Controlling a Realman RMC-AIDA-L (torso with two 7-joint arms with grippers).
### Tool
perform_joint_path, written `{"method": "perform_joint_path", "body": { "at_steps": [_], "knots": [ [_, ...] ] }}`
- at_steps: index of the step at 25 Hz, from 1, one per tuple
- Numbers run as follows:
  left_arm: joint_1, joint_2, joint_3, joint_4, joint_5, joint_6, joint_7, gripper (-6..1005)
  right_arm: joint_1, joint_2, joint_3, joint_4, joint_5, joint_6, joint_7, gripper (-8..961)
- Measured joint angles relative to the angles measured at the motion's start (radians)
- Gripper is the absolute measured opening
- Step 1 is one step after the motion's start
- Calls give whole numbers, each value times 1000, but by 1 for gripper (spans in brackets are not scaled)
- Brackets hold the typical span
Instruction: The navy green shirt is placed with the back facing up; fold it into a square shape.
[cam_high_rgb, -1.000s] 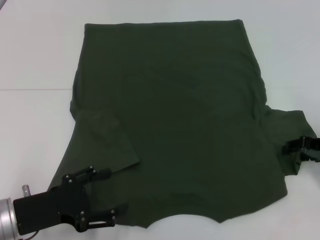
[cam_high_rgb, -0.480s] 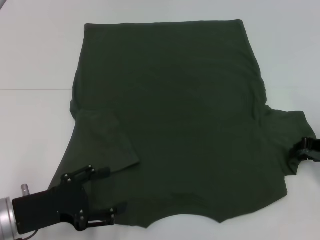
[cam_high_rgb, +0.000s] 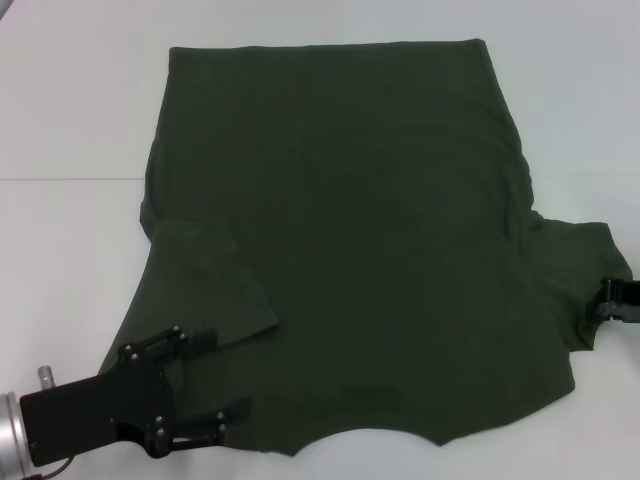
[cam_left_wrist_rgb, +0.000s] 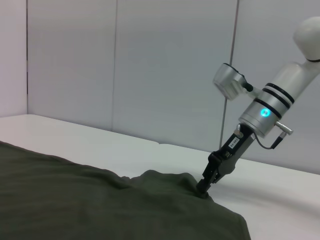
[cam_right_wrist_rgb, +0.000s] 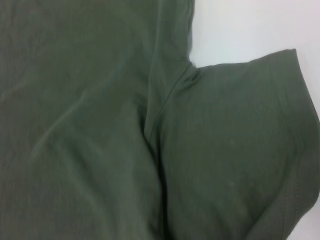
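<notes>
A: Shirt placement? The navy green shirt (cam_high_rgb: 340, 240) lies flat on the white counter (cam_high_rgb: 70, 120), plain side up, collar nearest the robot, long axis running away from it.

B: Sleeves?

A: Left one is folded in; right one sticks out sideways.

B: Hands?

A: Right hand (cam_high_rgb: 612, 300) is at that sleeve's edge, looks clenched on it. Left hand (cam_high_rgb: 222, 378), released, hovers by the shoulder.
</notes>
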Motion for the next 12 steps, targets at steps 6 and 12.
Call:
{"method": "perform_joint_path", "body": {
  "at_steps": [6, 12],
  "knots": [
    [3, 0, -4, 0, 0, -2, 0, 933, -3, -2, -2, -3, 0, 0, -8, 35],
    [6, 0, -19, -1, 0, -3, 0, 933, -19, -3, -2, -45, 3, -8, -14, 31]
  ]
}}
